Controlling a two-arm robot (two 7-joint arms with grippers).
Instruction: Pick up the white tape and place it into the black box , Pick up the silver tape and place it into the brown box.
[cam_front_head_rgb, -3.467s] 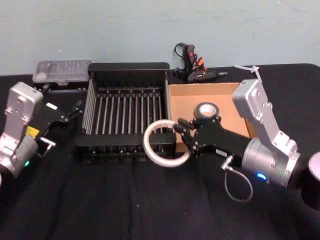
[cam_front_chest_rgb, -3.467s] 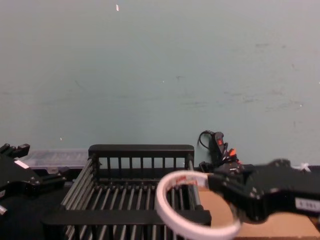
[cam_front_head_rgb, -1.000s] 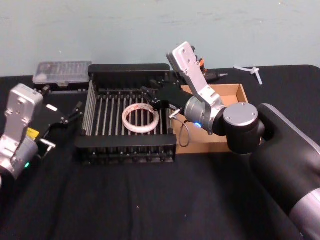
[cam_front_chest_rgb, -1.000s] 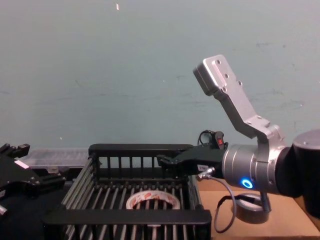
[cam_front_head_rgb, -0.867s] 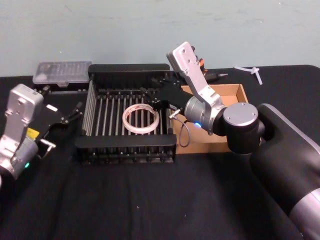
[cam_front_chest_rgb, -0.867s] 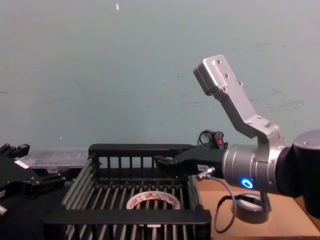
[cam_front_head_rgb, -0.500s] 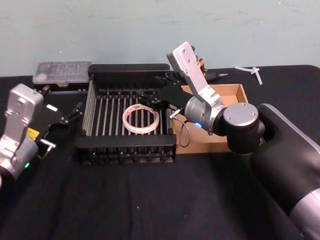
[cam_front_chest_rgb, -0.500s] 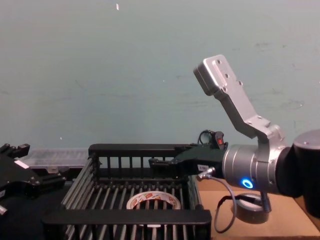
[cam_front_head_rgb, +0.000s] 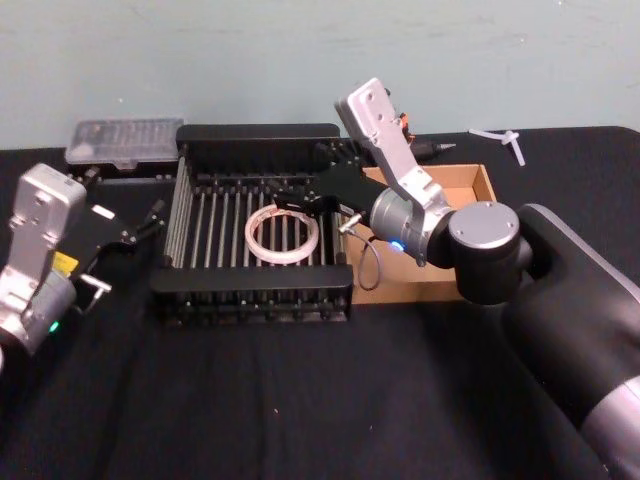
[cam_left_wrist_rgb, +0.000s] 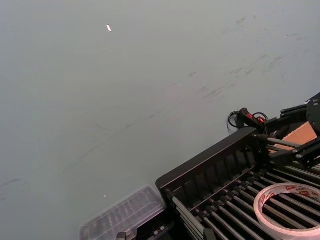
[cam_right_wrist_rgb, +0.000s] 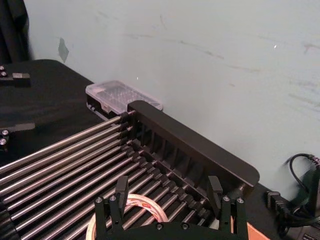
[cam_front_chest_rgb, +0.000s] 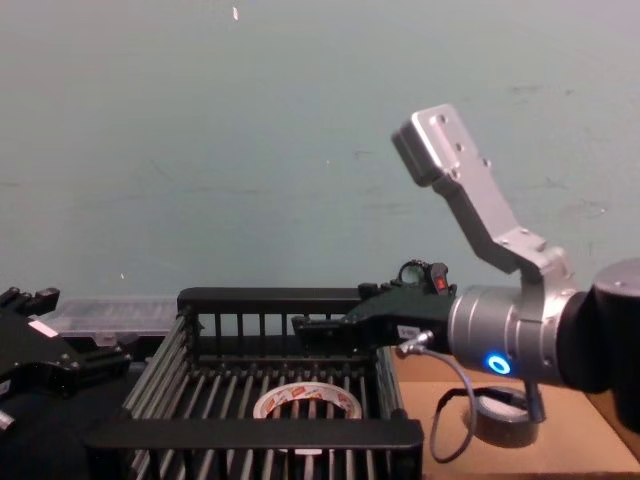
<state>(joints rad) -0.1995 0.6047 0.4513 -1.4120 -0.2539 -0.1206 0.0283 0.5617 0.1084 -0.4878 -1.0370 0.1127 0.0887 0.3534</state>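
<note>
With our right gripper (cam_right_wrist_rgb: 170, 197) spread wide and holding nothing above the white tape (cam_front_head_rgb: 282, 237), which lay flat on the bars of the black box (cam_front_head_rgb: 258, 136), we judged that roll light and stiff. The silver tape (cam_front_chest_rgb: 497, 412) sat in the brown box (cam_front_head_rgb: 478, 183); our left gripper (cam_front_head_rgb: 148, 222) rested beside the black box, its fingers unclear.

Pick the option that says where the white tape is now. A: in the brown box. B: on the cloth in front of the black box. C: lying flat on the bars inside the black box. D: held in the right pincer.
C: the white tape lies flat on the black box's bars, and the open right pincer hovers above it, empty.
</note>
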